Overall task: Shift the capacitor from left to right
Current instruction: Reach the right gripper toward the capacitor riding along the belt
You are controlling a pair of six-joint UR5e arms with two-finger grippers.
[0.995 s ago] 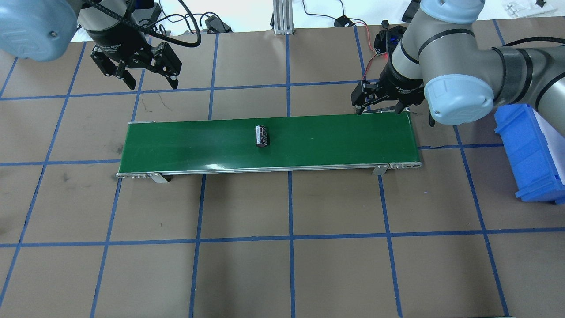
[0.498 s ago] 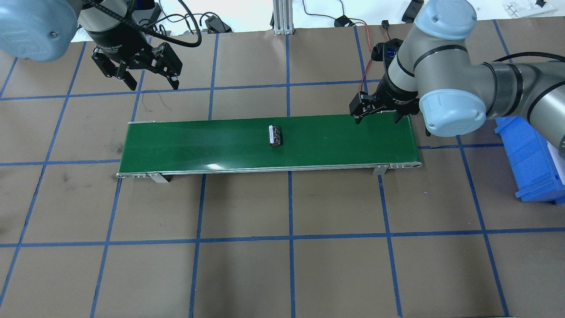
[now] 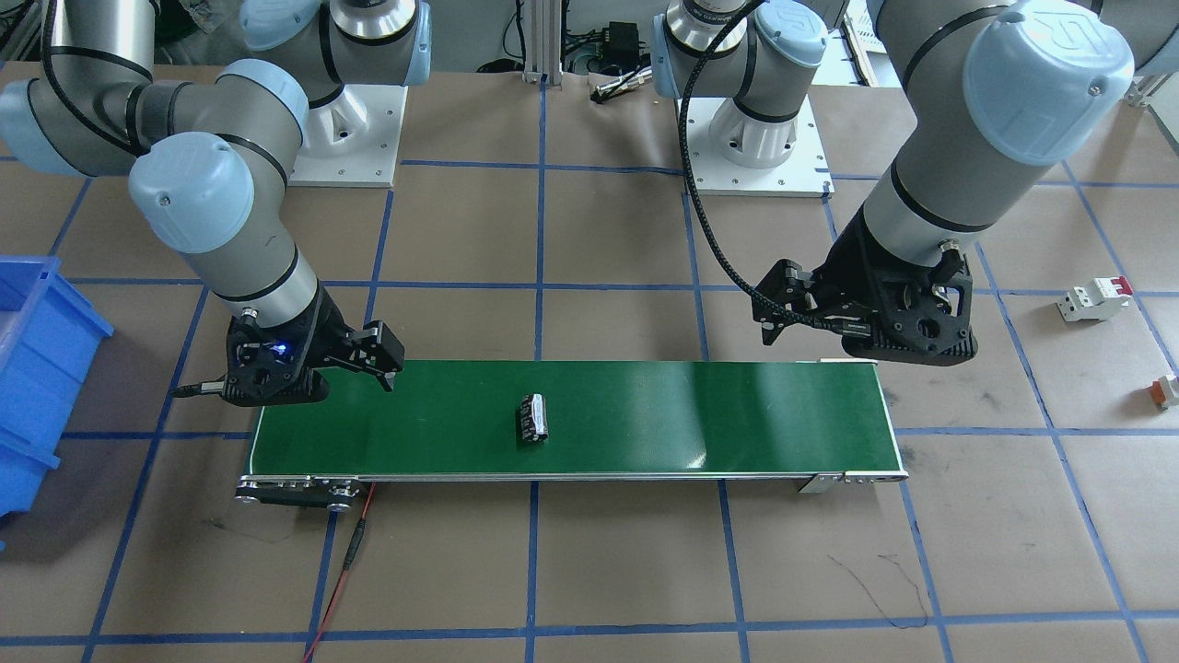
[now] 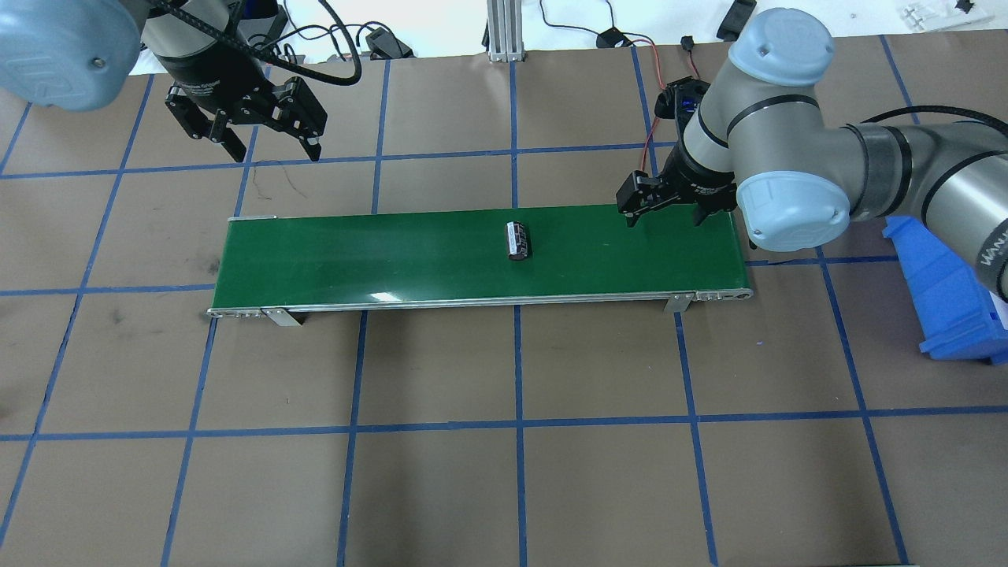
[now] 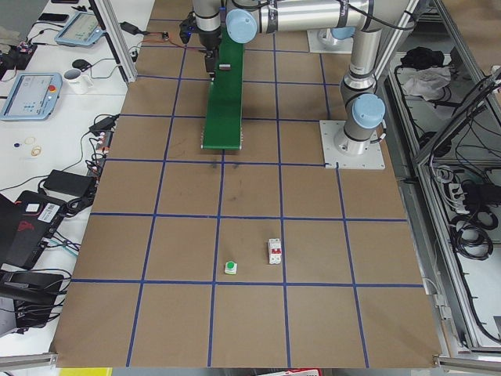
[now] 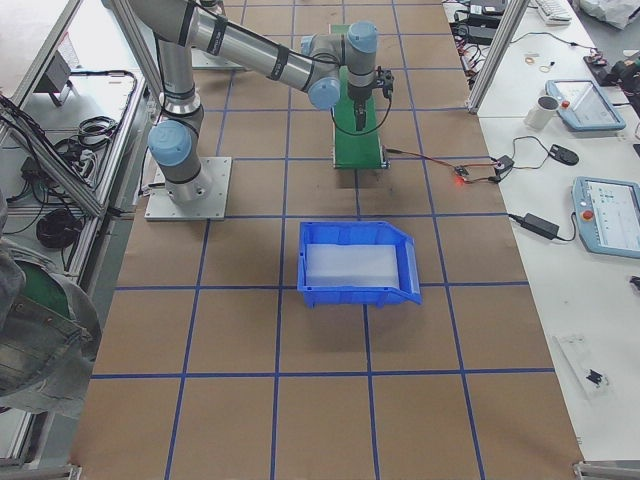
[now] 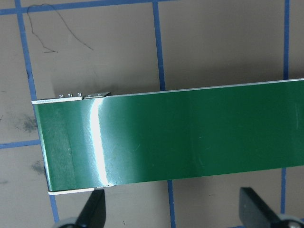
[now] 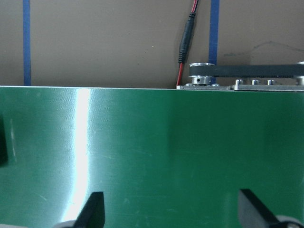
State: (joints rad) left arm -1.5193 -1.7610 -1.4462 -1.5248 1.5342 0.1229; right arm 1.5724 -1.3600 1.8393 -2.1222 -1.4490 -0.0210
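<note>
Small black ribbed capacitor (image 4: 518, 240) alone on long green belt (image 4: 354, 252). Left gripper (image 4: 274, 146) near far left corner, right gripper (image 4: 664, 214) over belt, both wide, empty. Blue plastic bin (image 4: 953, 299) cut off at right edge.

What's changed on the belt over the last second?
The capacitor has travelled along the green conveyor belt toward the robot's right, lying untouched. The right end effector has edged leftward over the belt's right end, open and empty. The left end effector stayed open near the left end.
</note>
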